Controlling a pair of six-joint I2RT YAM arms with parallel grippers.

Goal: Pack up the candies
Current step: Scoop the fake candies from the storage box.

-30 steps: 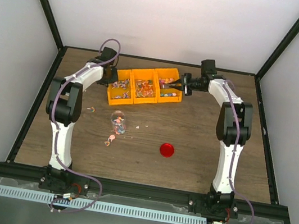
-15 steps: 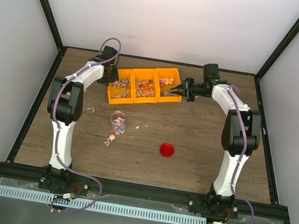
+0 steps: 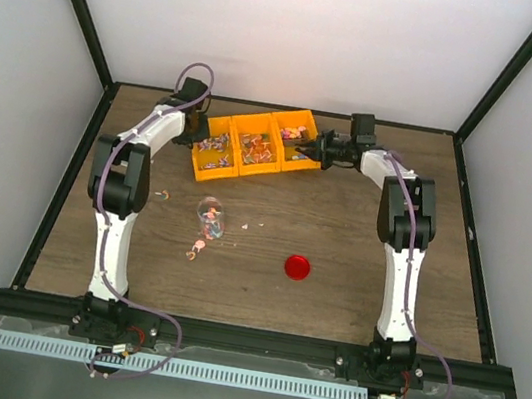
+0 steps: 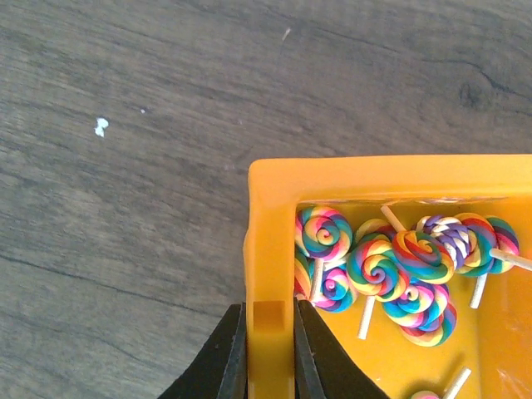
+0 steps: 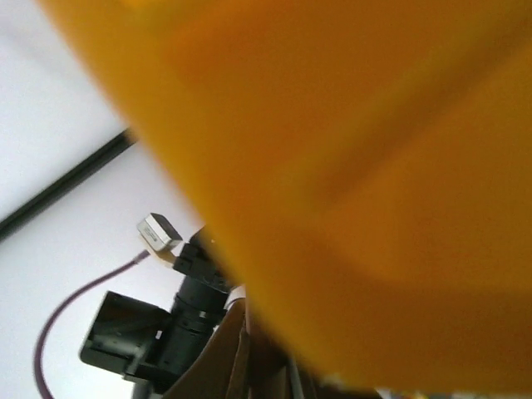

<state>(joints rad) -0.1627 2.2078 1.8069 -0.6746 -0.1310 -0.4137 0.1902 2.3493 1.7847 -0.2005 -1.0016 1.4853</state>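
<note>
The candies [image 3: 256, 147] lie in a yellow three-compartment bin [image 3: 258, 173] at the back of the table. My left gripper [image 3: 193, 133] is shut on the bin's left wall. In the left wrist view its fingers [image 4: 235, 349] pinch the yellow rim [image 4: 374, 174], with rainbow lollipop candies [image 4: 378, 270] just inside. My right gripper [image 3: 311, 152] holds the bin's right end. The right wrist view is filled by the blurred yellow bin [image 5: 374, 166], with the jaws showing at the bottom edge. A small clear jar [image 3: 210, 216] holds a few candies. More candies [image 3: 196, 247] are scattered on the table below it.
A round red lid [image 3: 297, 266] lies on the wood right of the jar. A few crumbs [image 3: 248, 225] lie between the jar and the lid. Black frame posts and white walls enclose the table. The left arm's wrist camera [image 5: 158, 237] shows under the bin.
The yellow bin has shifted toward the back and slightly left with both grippers on it. The right gripper swung out to the right, then came back left.
</note>
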